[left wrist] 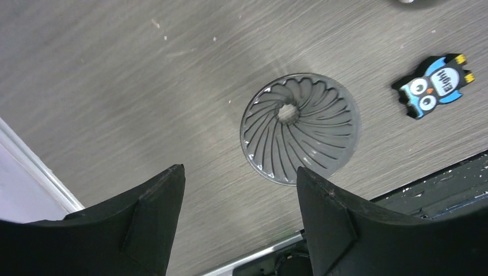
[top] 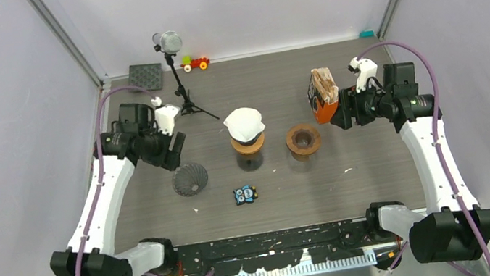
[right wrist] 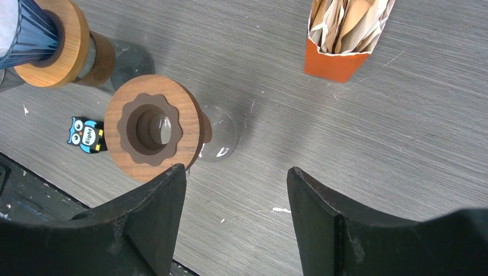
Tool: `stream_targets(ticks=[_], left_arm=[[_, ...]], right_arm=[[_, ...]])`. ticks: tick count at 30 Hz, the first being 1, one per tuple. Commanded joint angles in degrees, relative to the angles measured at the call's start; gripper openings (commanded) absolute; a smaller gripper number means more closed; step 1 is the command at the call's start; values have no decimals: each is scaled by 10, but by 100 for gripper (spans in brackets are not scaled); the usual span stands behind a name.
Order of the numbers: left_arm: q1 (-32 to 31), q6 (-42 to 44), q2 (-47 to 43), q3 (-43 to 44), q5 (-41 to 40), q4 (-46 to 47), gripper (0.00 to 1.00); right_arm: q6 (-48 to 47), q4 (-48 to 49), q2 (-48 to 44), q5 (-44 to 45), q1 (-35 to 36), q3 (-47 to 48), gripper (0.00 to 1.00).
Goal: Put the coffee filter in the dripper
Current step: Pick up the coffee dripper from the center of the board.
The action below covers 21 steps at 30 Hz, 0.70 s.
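Observation:
A white coffee filter [top: 243, 123] sits in a dark ribbed dripper [right wrist: 31, 29] on a wooden-collared carafe [top: 249, 146] at mid table. A second ribbed dripper [top: 190, 179] [left wrist: 299, 127] rests alone on the table to its left. My left gripper [top: 177, 157] [left wrist: 239, 172] hovers just up-left of that loose dripper, open, nothing between its fingers. Over on the right, my right gripper [top: 335, 111] [right wrist: 236, 169] is open and empty, next to an orange box of brown filters [top: 324, 95] [right wrist: 344, 37]. A second carafe with a bare wooden collar [top: 303, 140] [right wrist: 152, 127] stands left of the right gripper.
A small owl figure [top: 245, 194] [left wrist: 434, 86] [right wrist: 86, 134] lies near the front centre. A microphone on a tripod [top: 169, 44], a dark square pad [top: 146, 76] and a toy car [top: 196, 62] are at the back left. Walls close in both sides.

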Motion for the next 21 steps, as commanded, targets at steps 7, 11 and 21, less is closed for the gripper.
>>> stream_targets(ticks=[7,11,21], left_arm=[[73,35,80,-72,82,51,67],[74,34,120,-82,84,70,65],[85,36,192,-82,128,71,56]], right_arm=[[-7,21,-15,1,2,-14,69],[-10,21,-14,6,2,-17,70],[-14,19,-9,8,2,-18,70]])
